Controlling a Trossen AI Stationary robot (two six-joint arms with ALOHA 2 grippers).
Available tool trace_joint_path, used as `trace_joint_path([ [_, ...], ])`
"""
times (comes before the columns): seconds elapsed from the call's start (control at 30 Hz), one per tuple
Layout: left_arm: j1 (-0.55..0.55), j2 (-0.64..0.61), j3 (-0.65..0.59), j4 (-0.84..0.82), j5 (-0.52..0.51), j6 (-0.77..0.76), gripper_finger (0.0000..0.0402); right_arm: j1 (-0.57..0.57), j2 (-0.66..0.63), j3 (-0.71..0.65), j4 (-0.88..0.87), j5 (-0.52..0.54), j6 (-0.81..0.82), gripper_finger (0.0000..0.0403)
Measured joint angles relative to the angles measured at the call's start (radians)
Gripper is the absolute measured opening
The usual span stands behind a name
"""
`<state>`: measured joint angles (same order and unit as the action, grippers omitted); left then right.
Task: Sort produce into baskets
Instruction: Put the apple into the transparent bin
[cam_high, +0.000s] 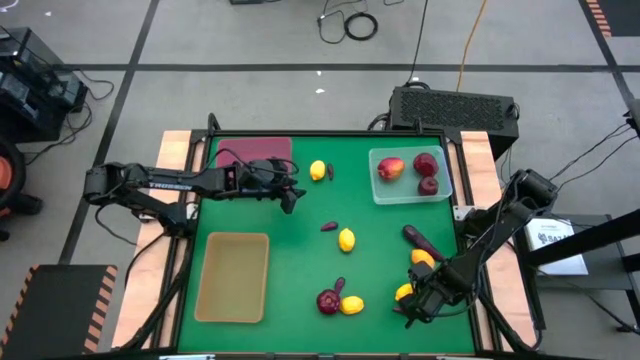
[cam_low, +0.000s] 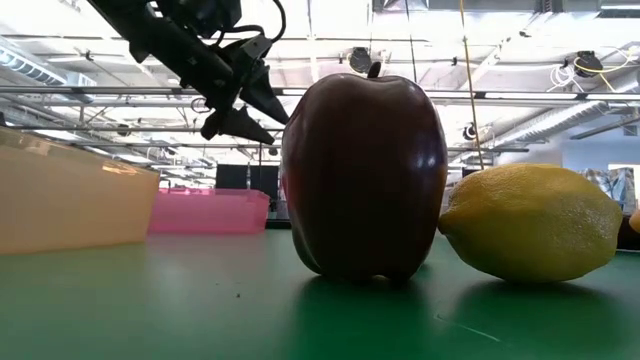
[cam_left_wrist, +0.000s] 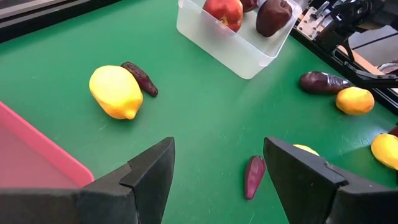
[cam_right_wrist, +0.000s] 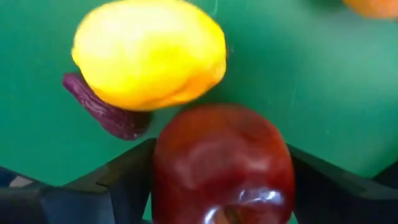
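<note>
Glossy apple (cam_low: 364, 178), matt green tabletop (cam_low: 200, 300)

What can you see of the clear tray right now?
The clear tray is a shallow rectangle of pale, see-through plastic with rounded corners and low walls. It sits flat and upright on the green mat, near the far right corner. It holds three apples: a lighter red one and two dark red ones. No gripper or loose produce touches it.
</note>
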<state>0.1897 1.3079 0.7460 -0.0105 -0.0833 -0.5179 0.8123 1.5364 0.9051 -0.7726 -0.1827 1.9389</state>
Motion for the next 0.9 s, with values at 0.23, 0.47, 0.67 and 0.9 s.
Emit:
trace_joint_path([
  [0.23,0.002,0.0,0.0,0.001,0.001,0.0,0.0254,-0.03,-0.056,0.003,-0.011,-0.025,-0.014,0.0265],
  [0.47,0.002,0.0,0.0,0.001,0.001,0.001,0.0254,-0.081,-0.225,0.098,-0.274,0.206,-0.021,0.0279],
  [0.67,0.001,0.0,0.0,0.002,0.001,0.0,0.0254,-0.205,-0.382,0.127,-0.54,0.596,-0.046,0.0277],
  [0.9,0.001,0.0,0.0,0.002,0.001,-0.034,0.0254,-0.521,-0.468,0.127,-0.612,0.832,-0.383,0.0277],
])
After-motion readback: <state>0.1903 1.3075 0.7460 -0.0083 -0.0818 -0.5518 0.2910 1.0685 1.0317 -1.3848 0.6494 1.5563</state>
